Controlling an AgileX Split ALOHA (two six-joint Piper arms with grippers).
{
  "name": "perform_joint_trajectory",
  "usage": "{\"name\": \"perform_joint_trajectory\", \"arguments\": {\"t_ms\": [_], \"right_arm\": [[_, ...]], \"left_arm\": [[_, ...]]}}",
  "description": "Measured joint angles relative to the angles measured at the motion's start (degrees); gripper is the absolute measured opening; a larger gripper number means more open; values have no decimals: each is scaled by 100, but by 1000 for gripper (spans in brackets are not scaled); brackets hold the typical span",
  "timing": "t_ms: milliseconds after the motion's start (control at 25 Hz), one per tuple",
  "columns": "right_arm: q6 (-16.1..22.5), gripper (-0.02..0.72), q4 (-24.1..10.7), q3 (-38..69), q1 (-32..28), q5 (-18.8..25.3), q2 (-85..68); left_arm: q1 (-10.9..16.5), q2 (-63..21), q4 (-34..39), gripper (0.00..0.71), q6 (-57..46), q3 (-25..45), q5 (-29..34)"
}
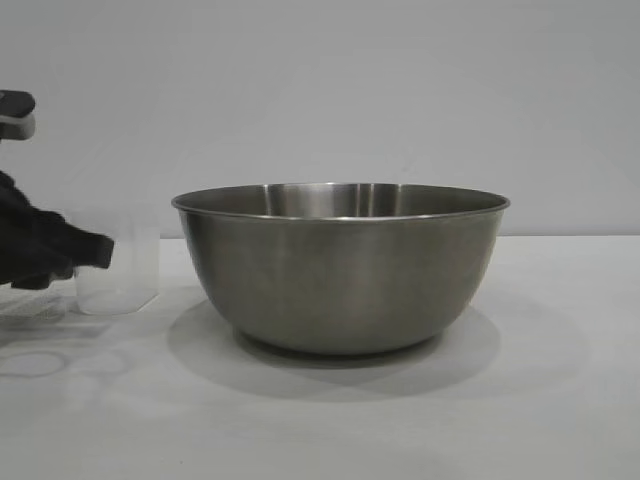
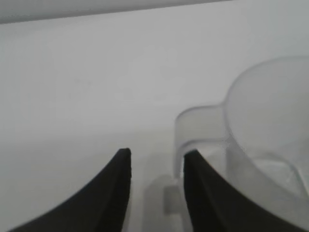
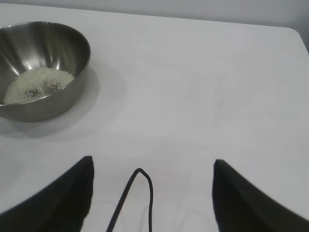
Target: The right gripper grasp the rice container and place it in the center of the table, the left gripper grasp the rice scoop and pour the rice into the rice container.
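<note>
Judging the risk, we watch our left claw (image 2: 157, 159) — fingers parted, the cup (image 1: 118, 270) handle between them, not gripped. A snag backing off could tip the empty cup on the worktop (image 1: 560, 400). Rice (image 3: 38, 83) sits in the bowl (image 1: 340, 265), mid-worktop; our right claw (image 3: 152, 166) hangs wide, well apart.

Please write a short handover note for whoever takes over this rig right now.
Left pincer: open, empty, beside the rice scoop's handle, not gripping it.
Right pincer: open, empty, above bare table, away from the rice container.
Rice scoop: upright on the table, left of the container, looks empty.
Rice: heaped inside the container.
Done: container placed, rice poured, scoop set down.
Left: only clearing the left arm away, it seems.
</note>
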Motion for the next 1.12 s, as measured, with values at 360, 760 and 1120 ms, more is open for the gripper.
{"name": "perform_joint_trajectory", "arguments": {"t_ms": [360,760,1120], "right_arm": [[0,445,0,0,0,0,0],[0,445,0,0,0,0,0],[0,445,0,0,0,0,0]], "left_arm": [[0,-1514,608,300,0,996,93],[0,-3479,1056,300,11,1033,2886],[0,-5197,1080,300,34,91,6687]]}}
